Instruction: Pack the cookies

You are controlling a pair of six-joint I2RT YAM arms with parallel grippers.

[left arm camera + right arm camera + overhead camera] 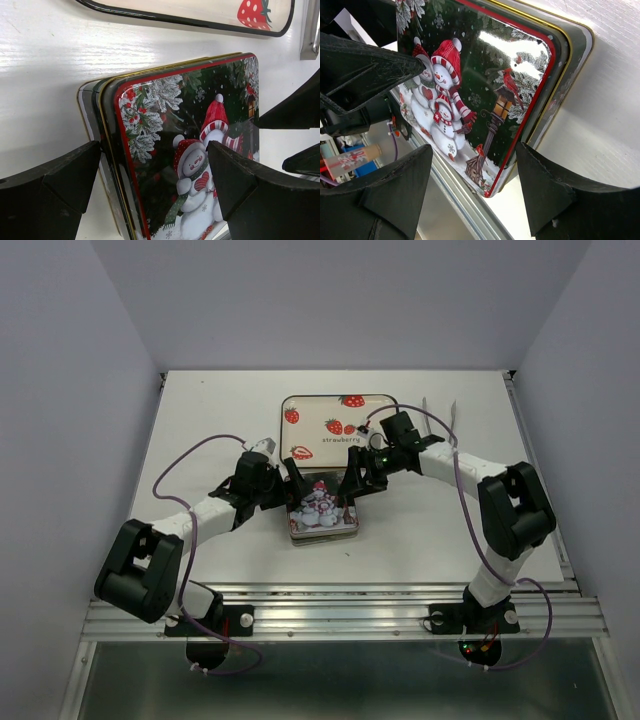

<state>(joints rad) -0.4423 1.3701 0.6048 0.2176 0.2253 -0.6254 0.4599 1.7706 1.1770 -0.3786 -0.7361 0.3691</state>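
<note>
I can't see any cookies from where I stand. The snowman tin (pixel 322 515) has its lid on, so I think they are inside it, but that is my guess.

The tin lies flat on the white surface (pixel 200 420). It is square, so it has no long side to line up with. Behind the tin sits the strawberry tray (pixel 310 405).

The left tool (pixel 155 150) is at the tin's left side. Its jaws are spread wide. One finger (pixel 75 175) is right at the tin's side wall and the other hangs over the lid, so it is not pinching anything.

The right tool (pixel 474 150) is at the tin's right side, with one corner of the tin poking in between its jaws. The jaws stand apart, but I cannot tell if they squeeze the tin or just sit by it.

Both arms are just as close to the tin. I think the next move is to press or hold the lid.
</note>
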